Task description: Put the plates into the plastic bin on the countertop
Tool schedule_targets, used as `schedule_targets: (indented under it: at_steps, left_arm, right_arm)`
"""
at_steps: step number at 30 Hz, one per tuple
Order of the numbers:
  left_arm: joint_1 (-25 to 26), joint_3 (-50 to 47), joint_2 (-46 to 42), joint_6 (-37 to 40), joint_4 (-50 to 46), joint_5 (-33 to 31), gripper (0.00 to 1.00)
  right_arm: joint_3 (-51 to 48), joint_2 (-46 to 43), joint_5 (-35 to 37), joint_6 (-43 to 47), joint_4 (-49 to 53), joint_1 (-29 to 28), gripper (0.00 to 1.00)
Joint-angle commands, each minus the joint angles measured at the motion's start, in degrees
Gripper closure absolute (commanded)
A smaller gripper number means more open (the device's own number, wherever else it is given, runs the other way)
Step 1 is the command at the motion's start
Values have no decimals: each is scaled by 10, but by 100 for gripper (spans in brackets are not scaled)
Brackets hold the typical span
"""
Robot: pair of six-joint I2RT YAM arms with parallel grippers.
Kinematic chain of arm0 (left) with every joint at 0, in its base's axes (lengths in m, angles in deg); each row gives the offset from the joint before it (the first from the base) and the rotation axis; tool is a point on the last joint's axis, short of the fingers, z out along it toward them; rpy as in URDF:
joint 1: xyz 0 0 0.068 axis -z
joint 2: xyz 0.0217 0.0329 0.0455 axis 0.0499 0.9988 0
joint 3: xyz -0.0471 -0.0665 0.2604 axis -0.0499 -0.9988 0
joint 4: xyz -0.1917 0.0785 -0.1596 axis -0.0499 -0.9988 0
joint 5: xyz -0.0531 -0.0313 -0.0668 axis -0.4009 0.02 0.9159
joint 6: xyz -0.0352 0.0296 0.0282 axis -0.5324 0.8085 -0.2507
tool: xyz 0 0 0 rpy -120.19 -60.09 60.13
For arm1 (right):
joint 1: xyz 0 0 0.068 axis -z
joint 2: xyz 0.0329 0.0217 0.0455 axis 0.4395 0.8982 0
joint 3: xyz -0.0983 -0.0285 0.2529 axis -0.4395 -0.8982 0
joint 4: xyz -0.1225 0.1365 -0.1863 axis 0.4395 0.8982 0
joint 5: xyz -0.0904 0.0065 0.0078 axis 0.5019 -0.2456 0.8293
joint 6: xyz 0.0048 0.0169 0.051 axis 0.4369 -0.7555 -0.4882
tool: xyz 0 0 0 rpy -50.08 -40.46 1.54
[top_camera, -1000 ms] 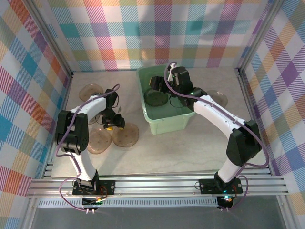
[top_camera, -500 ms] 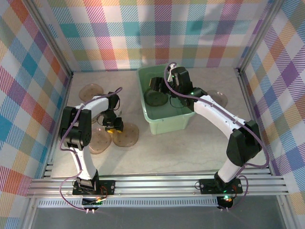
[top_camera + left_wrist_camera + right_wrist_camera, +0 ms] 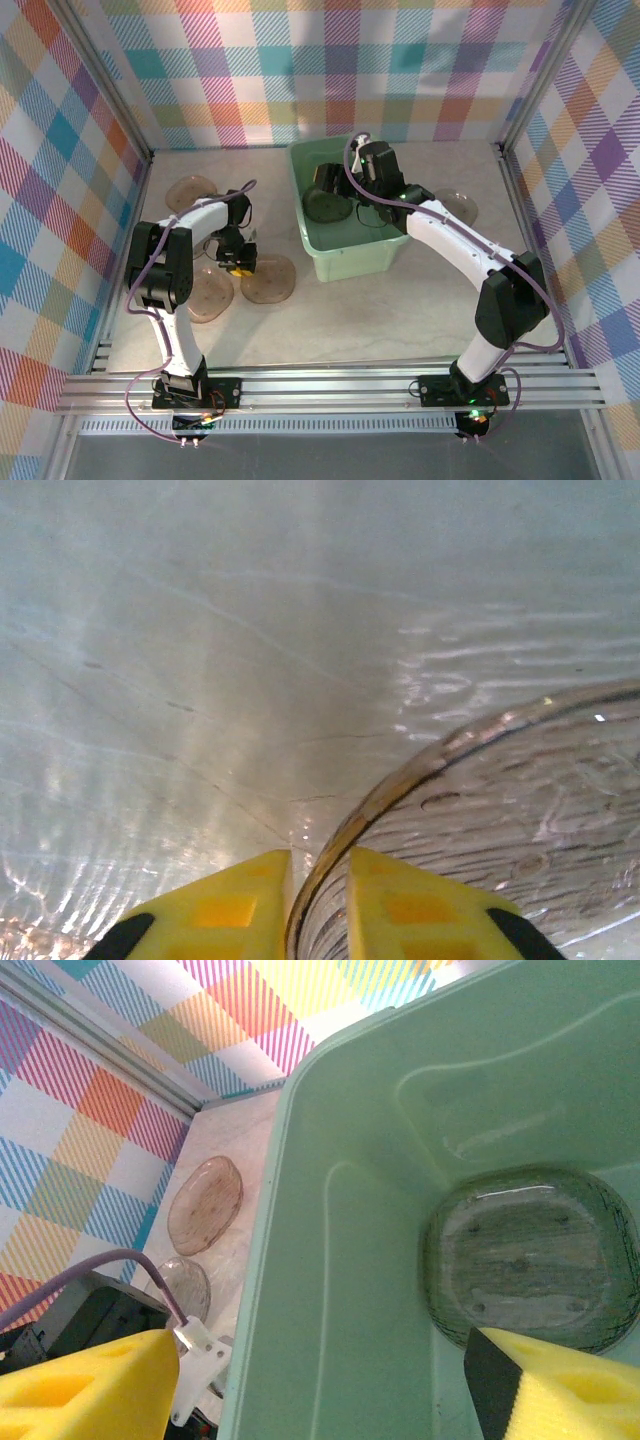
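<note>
Your left end effector (image 3: 318, 855) has drawn its yellow fingers in over the last second, and they now sit on either side of the rim of a smoky-brown plate (image 3: 500, 810) lying flat on the pale surface (image 3: 350, 320), just left of the mint-green bin (image 3: 350, 262). From the wrist view they appear to be pinching that rim, though the close angle makes firm contact hard to confirm. From above, the arm has tucked in slightly while the plate has barely shifted and is not yet lifted. For the task, this looks like a grasp just being completed, with the carry to the bin to follow. Your right end effector (image 3: 320, 1350) has stayed where it was over the bin, fingers spread wide and holding nothing. Below it, one plate in the bin (image 3: 530, 1260) lies on the floor. More plates wait on the surface: a far-left plate (image 3: 190, 190), a near-left plate (image 3: 205, 295), and a plate right of the bin (image 3: 455, 205). No brand, label or writing can be read anywhere.
</note>
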Motion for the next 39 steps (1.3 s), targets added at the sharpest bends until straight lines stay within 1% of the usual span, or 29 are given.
schedule_targets:
  at_steps: [1, 6, 13, 17, 23, 29, 34, 37, 39]
  left_arm:
    - [4, 15, 11, 0, -16, 4, 86]
    - [4, 18, 0, -3, -20, 2, 95]
    - [4, 21, -27, -12, -27, 1, 100]
    - [4, 22, -58, -28, -32, -18, 100]
    - [1, 45, -135, -66, -27, -73, 100]
    - [-2, 98, -202, -111, 2, -144, 100]
    - [-10, 127, -259, -143, 41, -200, 100]
    - [-13, 141, -285, -161, 78, -219, 100]
    - [-13, 146, -299, -175, 119, -210, 100]
  right_arm:
    - [-2, -12, -2, 12, 0, 0, 24]
    - [-1, -9, -2, 11, -1, 0, 23]
    - [10, -1, -7, 12, -3, 0, 23]
    - [17, 1, 0, 10, 3, 0, 20]
    - [27, -4, 5, 1, 3, 4, 19]
    - [73, 15, -29, -16, 40, 13, 16]
    - [73, 13, -75, -59, 25, 31, 16]
    - [76, 8, -112, -72, -1, 36, 17]
    - [83, 8, -132, -80, -13, 37, 18]
